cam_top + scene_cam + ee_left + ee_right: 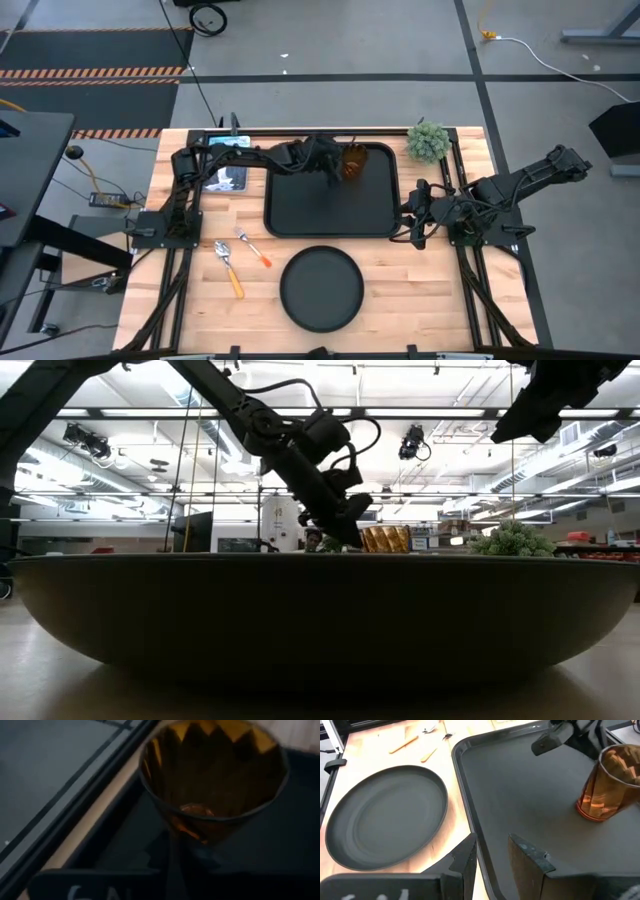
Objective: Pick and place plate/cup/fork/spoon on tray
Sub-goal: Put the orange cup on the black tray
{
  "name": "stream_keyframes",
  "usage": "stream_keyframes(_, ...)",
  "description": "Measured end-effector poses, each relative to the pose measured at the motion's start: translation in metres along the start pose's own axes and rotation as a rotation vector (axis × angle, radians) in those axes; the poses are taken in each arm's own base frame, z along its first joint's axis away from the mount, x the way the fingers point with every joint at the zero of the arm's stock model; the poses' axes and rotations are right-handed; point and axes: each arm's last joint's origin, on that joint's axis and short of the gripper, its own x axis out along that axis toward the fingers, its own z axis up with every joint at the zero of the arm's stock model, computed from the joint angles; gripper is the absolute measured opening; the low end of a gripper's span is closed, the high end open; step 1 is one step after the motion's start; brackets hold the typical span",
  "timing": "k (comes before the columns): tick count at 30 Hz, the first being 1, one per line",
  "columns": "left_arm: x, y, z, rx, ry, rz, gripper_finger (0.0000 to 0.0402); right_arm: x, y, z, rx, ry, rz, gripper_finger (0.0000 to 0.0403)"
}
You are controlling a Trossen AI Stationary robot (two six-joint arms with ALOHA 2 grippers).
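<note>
The amber cup [355, 162] stands upright on its base in the far right part of the black tray [320, 210]. It also shows in the right wrist view [605, 785]. My left gripper [335, 168] is open just left of the cup, level with its rim. One finger [550, 742] stands clear of the cup. The round black plate [320, 288] lies on the table in front of the tray. The fork [253, 247] and the spoon [230, 268] lie on the table to its left. My right gripper [497, 857] is open over the tray's right rim [475, 832]. My left gripper is open beside the cup's rim [165, 810]. One finger is apart from the cup. The other finger is hidden behind the cup and the arm, so I cannot tell whether it touches.
A small green plant [428, 142] stands at the table's far right, by the tray's corner. A blue-white picture card [225, 165] lies under the left arm at the far left. In the low view the plate [320, 620] fills the foreground.
</note>
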Motion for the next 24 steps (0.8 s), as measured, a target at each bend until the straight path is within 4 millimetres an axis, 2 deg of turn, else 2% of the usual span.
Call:
stream_keyframes(8, 0.003, -0.003, 0.007, -0.015, -0.097, -0.075, 0.0014, 0.000, 0.000, 0.001, 0.003, -0.005, 0.003, 0.0116)
stream_keyframes(11, 0.008, -0.003, 0.005, -0.006, -0.101, -0.134, 0.0010, 0.000, 0.001, 0.001, 0.007, -0.011, 0.009, 0.0116)
stream_keyframes(18, 0.013, 0.008, -0.003, -0.050, -0.032, -0.115, 0.0011, 0.000, 0.001, 0.002, 0.009, -0.011, 0.021, 0.0116)
stream_keyframes(24, 0.011, -0.004, 0.003, -0.042, -0.102, -0.153, 0.0011, 0.000, 0.002, 0.003, 0.007, -0.022, 0.022, 0.0116)
